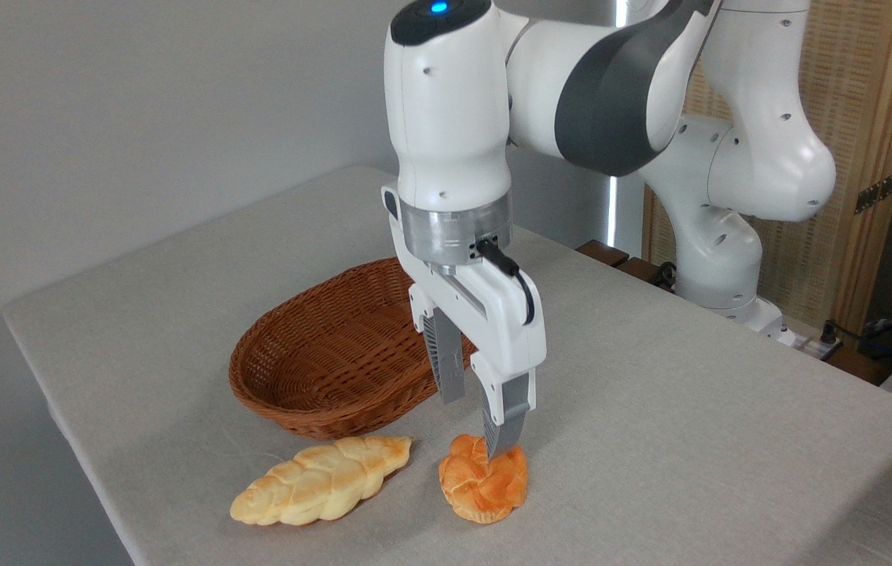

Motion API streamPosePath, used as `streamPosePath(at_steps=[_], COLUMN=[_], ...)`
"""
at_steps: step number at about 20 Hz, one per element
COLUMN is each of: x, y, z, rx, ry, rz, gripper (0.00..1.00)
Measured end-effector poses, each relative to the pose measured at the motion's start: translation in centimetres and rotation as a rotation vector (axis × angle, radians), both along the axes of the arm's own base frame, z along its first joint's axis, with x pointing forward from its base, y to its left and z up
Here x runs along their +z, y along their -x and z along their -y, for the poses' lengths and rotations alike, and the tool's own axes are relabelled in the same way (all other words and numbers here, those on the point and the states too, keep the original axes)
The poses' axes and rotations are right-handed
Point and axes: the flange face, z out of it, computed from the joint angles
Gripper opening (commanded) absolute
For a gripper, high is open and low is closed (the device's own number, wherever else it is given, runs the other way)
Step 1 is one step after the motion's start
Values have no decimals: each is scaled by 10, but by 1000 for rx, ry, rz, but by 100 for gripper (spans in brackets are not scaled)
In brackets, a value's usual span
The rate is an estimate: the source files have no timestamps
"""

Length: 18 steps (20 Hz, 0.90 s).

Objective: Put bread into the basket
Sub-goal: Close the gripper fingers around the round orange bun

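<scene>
- Pincer (475, 428) hangs straight down over the front part of the worktop (689, 409), with its two fingers spread apart and nothing between them.
- The bread (483, 489) lies on the worktop directly under the pincer, a little toward the right and front of its middle; the front finger (505, 424) reaches the top of the bun and seems to touch it, while the back finger (447, 365) ends higher and more to the left.
- The bun is roundish, so it has no clear long axis; the judgement is that the pincer must only come a bit lower and be centred so both fingers pass on its two sides.
- The basket (320, 354) stands just behind and left of the bread, near but not touching it, and looks empty inside.
- The longer pale loaf (320, 479) lies left of the bun, apart from it, just in front of the basket.
- The right end of the basket is hidden behind the pincer.
- Whether the front finger really presses on the bun or only stands before it cannot be told from this one view.
</scene>
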Motion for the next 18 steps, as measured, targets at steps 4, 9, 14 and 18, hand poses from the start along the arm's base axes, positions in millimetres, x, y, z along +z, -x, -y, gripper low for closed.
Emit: streamPosePath(at_steps=[4, 9, 14, 18], x=[-15, -35, -37, -41], y=[-3, -3, -3, -2], z=[-1, -1, -2, -5], rx=[-20, -89, -141, -180], ry=[-7, -12, -32, -87], rz=[27, 33, 30, 10], gripper=[100, 100, 100, 100])
